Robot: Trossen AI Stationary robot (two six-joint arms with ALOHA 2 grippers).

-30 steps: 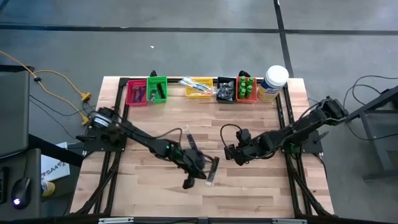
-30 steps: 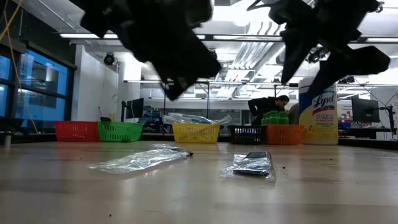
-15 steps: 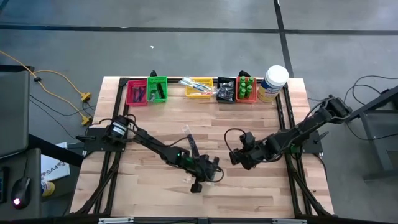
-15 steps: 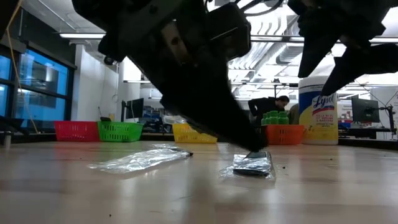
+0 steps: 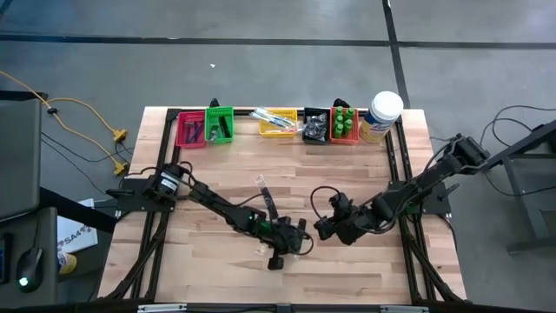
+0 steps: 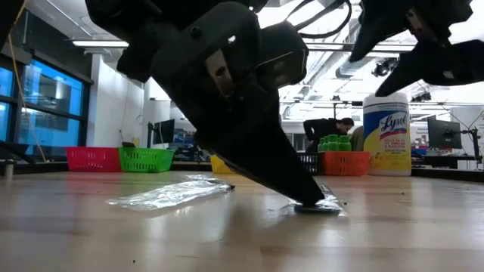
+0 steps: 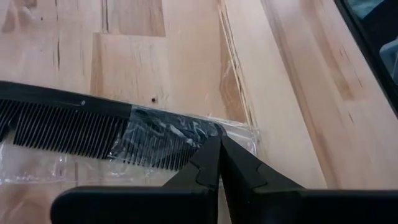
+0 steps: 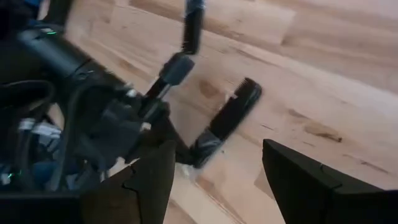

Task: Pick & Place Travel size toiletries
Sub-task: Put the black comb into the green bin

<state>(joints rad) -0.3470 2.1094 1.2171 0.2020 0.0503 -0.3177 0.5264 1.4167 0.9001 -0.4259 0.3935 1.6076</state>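
Touching one wrapped comb (image 7: 93,134), left gripper (image 7: 217,152) is clenched; right gripper (image 8: 214,180) gapes.

Matt wooden table (image 7: 130,56), glossy-wrapped plastic comb (image 7: 68,127)

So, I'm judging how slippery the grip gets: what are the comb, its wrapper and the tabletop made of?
Comb: likely matte black plastic, with fine moulded teeth. Wrapper: thin clear film, glossy and creased. Tabletop: pale wood planks with visible grain and seams, smooth low-sheen finish.

Black comb (image 7: 68,121) in clear wrap; pale wood table (image 5: 365,165); bins red (image 5: 191,131), green (image 5: 220,124), yellow (image 5: 278,123) (orange too).
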